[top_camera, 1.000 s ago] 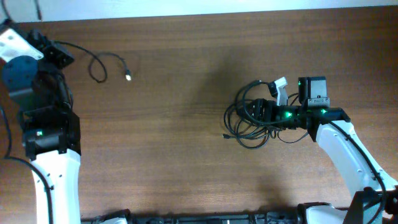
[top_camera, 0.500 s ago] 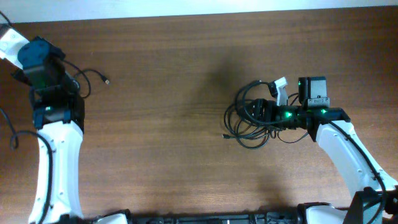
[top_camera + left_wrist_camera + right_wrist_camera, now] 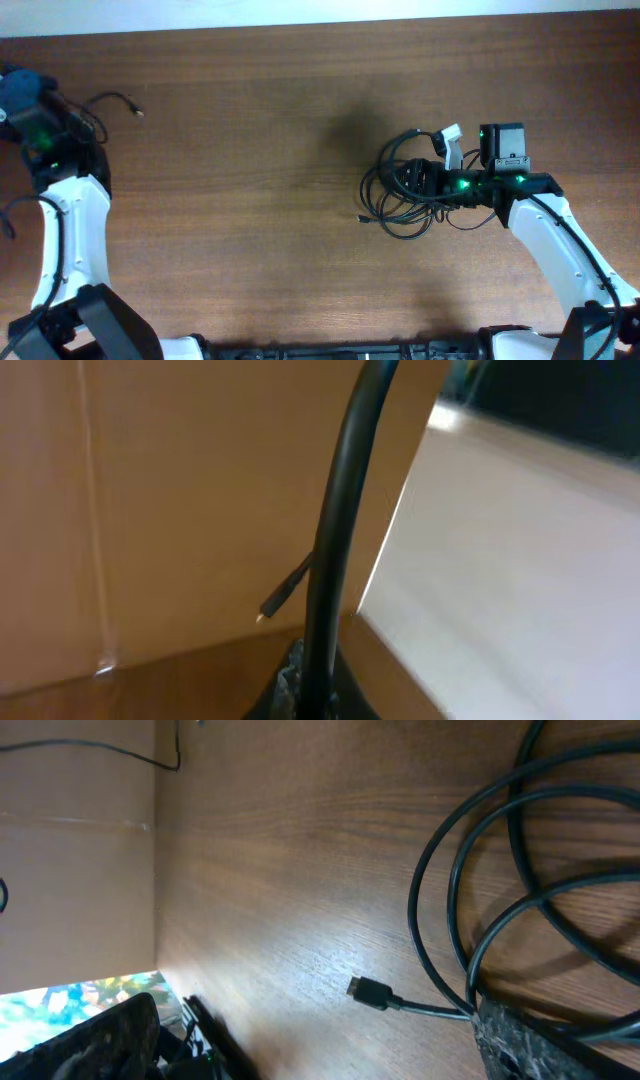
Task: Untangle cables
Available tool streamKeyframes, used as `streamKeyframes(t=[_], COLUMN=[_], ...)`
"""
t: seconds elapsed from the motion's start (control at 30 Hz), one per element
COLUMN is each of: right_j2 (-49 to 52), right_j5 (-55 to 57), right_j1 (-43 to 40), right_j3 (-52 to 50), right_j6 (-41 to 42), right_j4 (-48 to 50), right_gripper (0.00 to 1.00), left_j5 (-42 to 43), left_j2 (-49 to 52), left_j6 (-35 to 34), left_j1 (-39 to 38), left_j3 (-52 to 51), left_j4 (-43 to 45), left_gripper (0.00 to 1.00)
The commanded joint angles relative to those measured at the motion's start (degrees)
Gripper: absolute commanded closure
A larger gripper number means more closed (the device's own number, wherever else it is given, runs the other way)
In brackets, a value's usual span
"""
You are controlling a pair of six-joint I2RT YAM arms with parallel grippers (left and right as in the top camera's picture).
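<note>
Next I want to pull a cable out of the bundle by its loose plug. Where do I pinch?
Pinch the cord just behind the plug, not its tip. It lies flat at the bundle's lower-left edge, pointing away from the loops, so come down from above on that open side, clear of the right pincer.

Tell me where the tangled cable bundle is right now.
Overhead view: the cable bundle lies on the right half of the table, at the right end effector, with one plug end trailing from its lower-left edge toward the centre.
</note>
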Motion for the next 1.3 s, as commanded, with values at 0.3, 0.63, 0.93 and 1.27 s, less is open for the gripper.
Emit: streamKeyframes(t=[0.3,0.63,0.93,1.27], right_j2=[0.26,0.26,0.26,0.26], right_j5=[0.13,0.13,0.13,0.13], right_j1=[0.37,0.37,0.37,0.37], right_j3=[0.33,0.33,0.33,0.33], right_j6=[-0.79,-0.79,-0.79,-0.79], right_j4=[0.02,0.02,0.02,0.02], right_gripper=[0.01,0.01,0.01,0.01], left_j5=[14.34,19.54,26.67,49.59], left_j2=[15.1,9.77,-8.11,-11.76], left_j6=[-2.43,-2.54,-2.6,-2.58], left_j1=[0.09,-2.75,-9.29,-20.33], left_j3=[0.96,0.98,1.07,0.96], left_j4=[-16.33,-20.63,-32.57,-45.13], left_gripper=[1.0,0.01,0.01,0.01])
